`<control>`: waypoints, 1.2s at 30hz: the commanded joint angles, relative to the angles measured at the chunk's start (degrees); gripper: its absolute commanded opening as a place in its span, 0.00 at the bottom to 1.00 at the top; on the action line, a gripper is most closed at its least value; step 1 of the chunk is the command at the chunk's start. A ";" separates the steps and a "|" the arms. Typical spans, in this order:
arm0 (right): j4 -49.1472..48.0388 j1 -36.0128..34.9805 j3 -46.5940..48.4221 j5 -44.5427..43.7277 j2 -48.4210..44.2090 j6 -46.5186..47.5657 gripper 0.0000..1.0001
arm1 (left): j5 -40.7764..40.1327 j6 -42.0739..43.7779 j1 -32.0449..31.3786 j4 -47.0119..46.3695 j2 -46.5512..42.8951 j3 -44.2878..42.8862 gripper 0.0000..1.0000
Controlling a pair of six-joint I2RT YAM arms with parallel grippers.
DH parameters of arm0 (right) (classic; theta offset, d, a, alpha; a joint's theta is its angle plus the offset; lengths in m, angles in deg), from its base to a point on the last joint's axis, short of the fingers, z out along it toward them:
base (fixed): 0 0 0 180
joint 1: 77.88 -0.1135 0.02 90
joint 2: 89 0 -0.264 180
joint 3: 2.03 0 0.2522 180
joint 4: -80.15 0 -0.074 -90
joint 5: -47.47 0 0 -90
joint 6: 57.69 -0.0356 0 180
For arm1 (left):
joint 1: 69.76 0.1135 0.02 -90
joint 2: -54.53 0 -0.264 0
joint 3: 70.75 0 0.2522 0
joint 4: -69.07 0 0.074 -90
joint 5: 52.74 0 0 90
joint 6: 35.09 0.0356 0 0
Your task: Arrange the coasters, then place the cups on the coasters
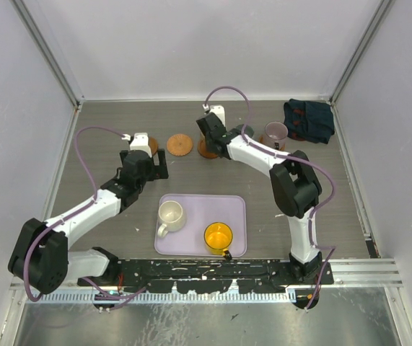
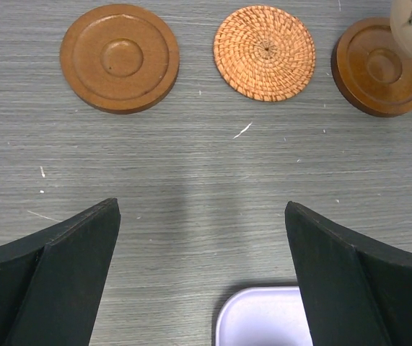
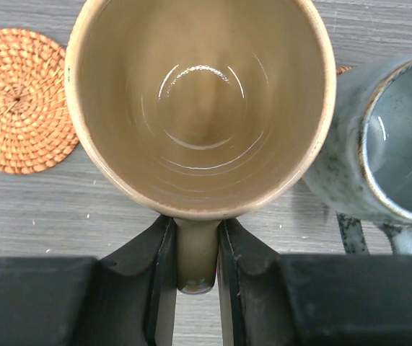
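A brown wooden coaster lies left of the woven coaster, a second brown coaster right; the left gripper gapes below.

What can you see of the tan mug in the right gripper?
The tan mug is a glossy, ceramic-looking beige cup, upright and empty, with faint rings on its inner floor. The right gripper is shut on its handle, which points toward the wrist camera. It is close beside the grey-green mug, contact unclear, a woven coaster on its other side. Whether it rests on anything is hidden.
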 commanded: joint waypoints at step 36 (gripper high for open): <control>5.27 0.94 10.94 5.36 4.63 -5.56 0.01 | 1.51 -0.40 0.44 -0.45 -2.08 -1.18 0.98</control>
